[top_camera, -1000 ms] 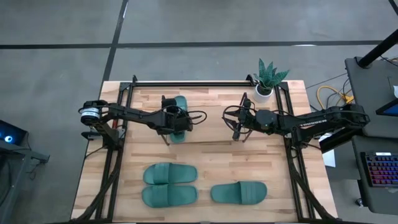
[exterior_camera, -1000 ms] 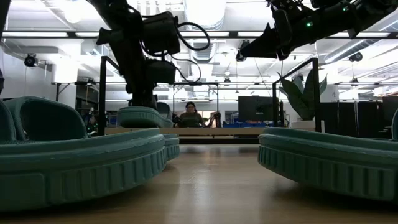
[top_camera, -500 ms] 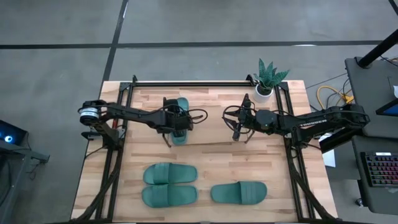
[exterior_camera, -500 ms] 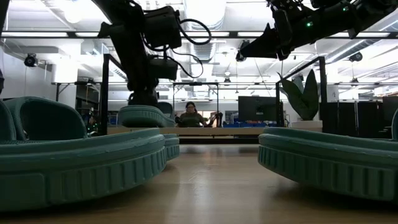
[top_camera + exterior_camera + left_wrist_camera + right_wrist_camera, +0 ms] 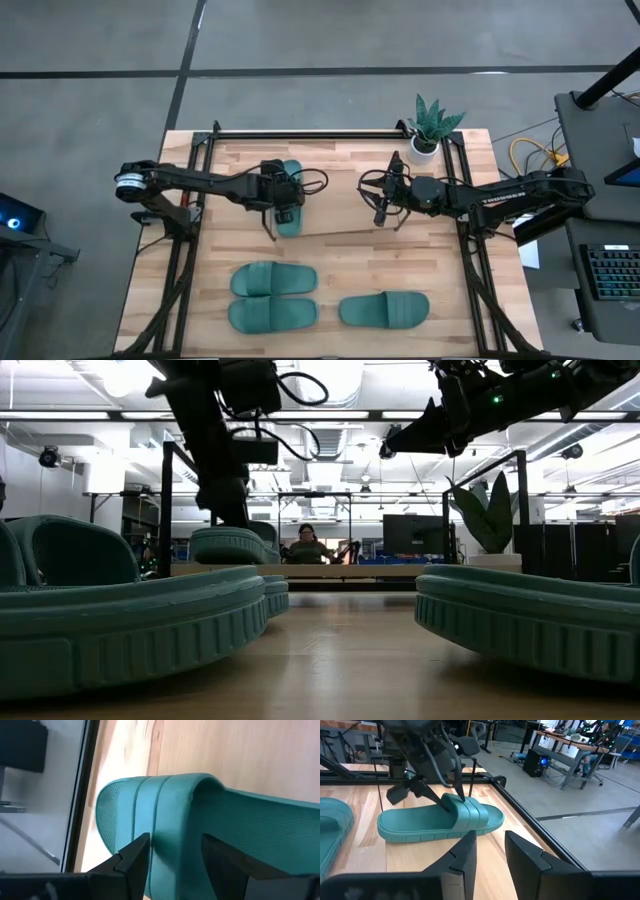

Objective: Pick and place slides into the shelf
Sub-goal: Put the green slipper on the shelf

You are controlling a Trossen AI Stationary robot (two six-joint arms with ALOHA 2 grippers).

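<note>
One teal slide lies sole down on the shelf's light wood base, inside its thin black rods. My left gripper hovers over this slide's strap, open, one finger on each side of the strap's ridge. The right wrist view shows it from the side, fingers pointing down at the strap. Three more slides lie flat on the near half of the table. My right gripper waits in the air to the right of the shelved slide, fingers slightly apart. My left gripper stands over the strap of the shelved slide from above, fingers pointing down across the strap. I cannot tell whether the fingertips touch it. The slide lies flat on the shelf base.
A potted plant stands at the far right corner. Black frame rails run along the table's left, right and far sides. In the low view the near slides fill the foreground. A person sits in the room beyond.
My left gripper has moved a little toward the table's near edge. The slide has shifted a little the same way on the shelf base.
</note>
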